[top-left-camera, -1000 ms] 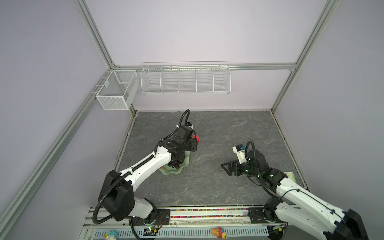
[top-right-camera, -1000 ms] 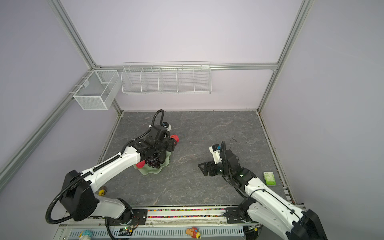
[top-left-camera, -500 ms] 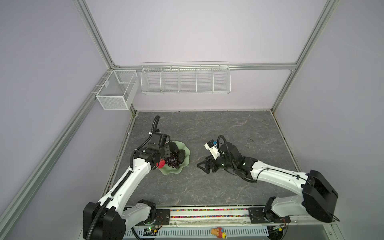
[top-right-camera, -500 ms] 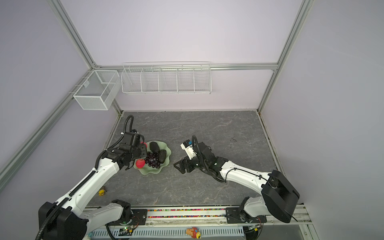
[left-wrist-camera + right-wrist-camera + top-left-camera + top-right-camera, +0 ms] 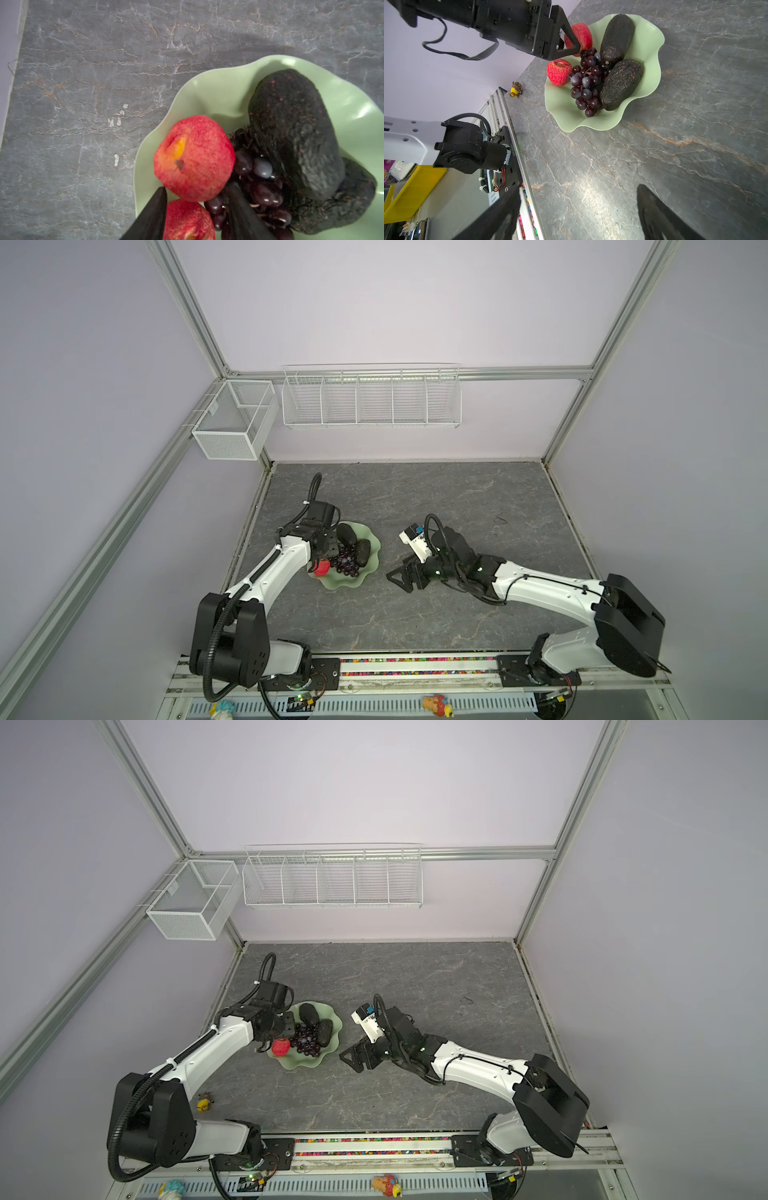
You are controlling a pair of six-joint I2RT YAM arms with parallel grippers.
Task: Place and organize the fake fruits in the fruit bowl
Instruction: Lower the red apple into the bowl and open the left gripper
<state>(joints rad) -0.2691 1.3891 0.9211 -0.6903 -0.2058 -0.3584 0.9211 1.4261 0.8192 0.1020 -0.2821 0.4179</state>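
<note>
The pale green fruit bowl (image 5: 340,583) (image 5: 299,1063) (image 5: 591,124) holds all the fake fruits that show. Two blackish avocados (image 5: 616,37) (image 5: 620,83) lie beside the purple grapes (image 5: 585,87) (image 5: 264,193). Two red apples (image 5: 193,158) (image 5: 187,220) sit at the bowl's left edge. My left gripper (image 5: 326,553) (image 5: 197,187) hangs over them with its fingers apart; the nearer apple lies below the gap, not clamped. My right gripper (image 5: 401,574) (image 5: 579,207) stands open and empty over bare table, right of the bowl.
A small yellow toy figure (image 5: 203,1102) (image 5: 516,89) stands near the table's front left corner. Two white wire baskets (image 5: 370,398) (image 5: 235,423) hang on the back and left walls. The left wall runs off to the bowl's left, with bare table between.
A second ago a red apple was at the left gripper's tip behind the bowl; now both apples lie in the bowl and the gripper hangs over its left side. The right gripper came nearer.
</note>
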